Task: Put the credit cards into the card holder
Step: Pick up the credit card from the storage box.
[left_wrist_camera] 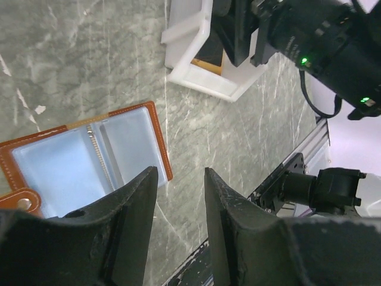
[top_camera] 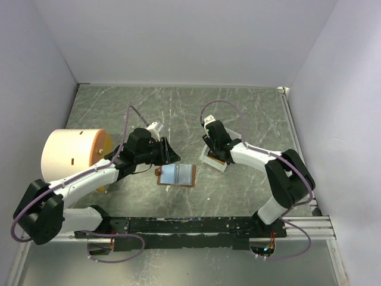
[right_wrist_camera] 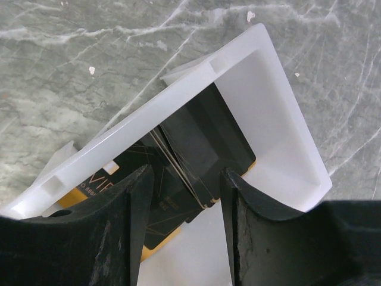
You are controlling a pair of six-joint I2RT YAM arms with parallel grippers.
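Hovering over the white tray [right_wrist_camera: 280, 137], the right tool [right_wrist_camera: 184, 179] had its two fingers spread, one on either side of the stack of credit cards [right_wrist_camera: 199, 146]. The top card looked dark, with a tan-orange one showing beneath it. I saw no finger pressing on a card edge, so nothing was pinched. The cards lay tilted against the tray's inner wall, which probably explains the steep approach from above: a raised edge is easier to catch than a flat face.

The card holder [top_camera: 177, 174] lay opened flat on the table [top_camera: 250, 107], light-blue lining up and snap tab [left_wrist_camera: 24, 202] folded outward. It sat between the two arms and just beside the tray, not touching it. Lying open like that left the pockets exposed for a card to slide in.

The left tool [left_wrist_camera: 180, 179] hung above the holder's far edge, fingers apart, with only bare table between them. My guess was that it waited there to pin the leather down during insertion. A pale cylindrical container [top_camera: 71, 154] stood well apart at far left.

No card had reached the holder; the pickup step was in hand.
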